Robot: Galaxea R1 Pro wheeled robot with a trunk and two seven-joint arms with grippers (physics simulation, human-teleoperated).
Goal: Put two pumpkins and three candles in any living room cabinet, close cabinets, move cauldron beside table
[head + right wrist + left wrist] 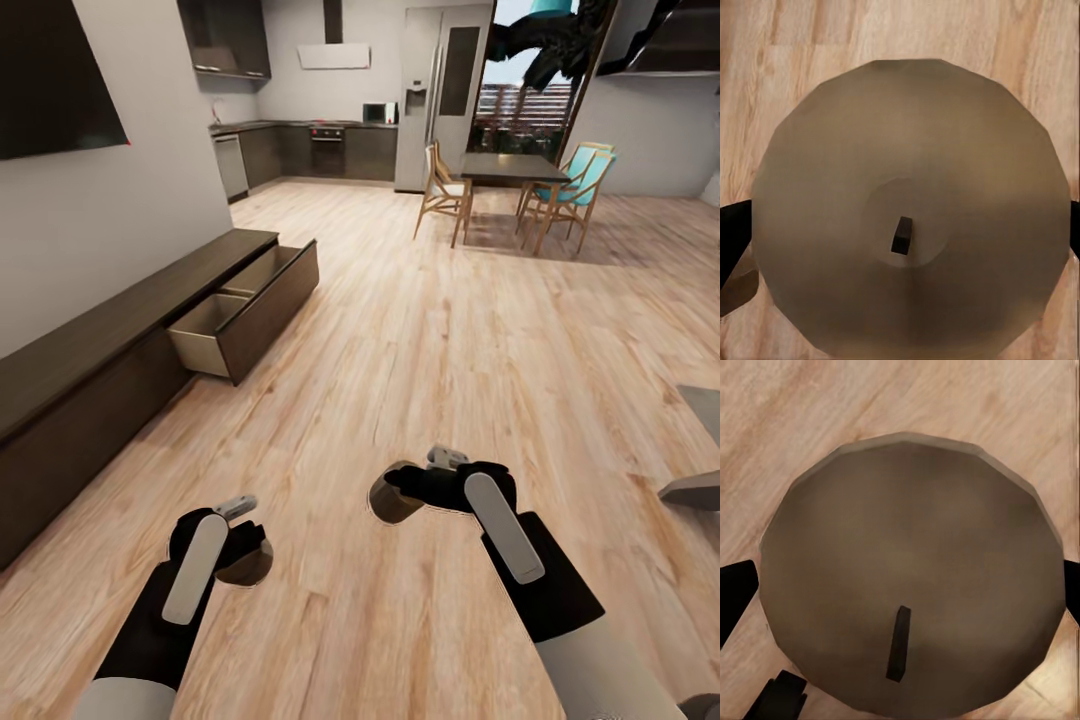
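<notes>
My left gripper (240, 558) hangs low over the plank floor, shut on a stubby brown candle (247, 567). In the left wrist view that candle (907, 577) shows its round top and dark wick, with a black finger (733, 596) at its side. My right gripper (402, 490) is shut on a second brown candle (388, 498); the right wrist view shows this candle (911, 202) from above. The dark brown cabinet (90, 370) runs along the left wall, and its far drawer (245, 310) stands pulled open, tan inside. The pumpkins and the cauldron are out of view.
A black TV (50, 75) hangs above the cabinet. A dark dining table (510, 168) with wooden and teal chairs stands at the back right, the kitchen behind it. Grey furniture edges (695, 490) jut in at the right. Open floor lies between me and the drawer.
</notes>
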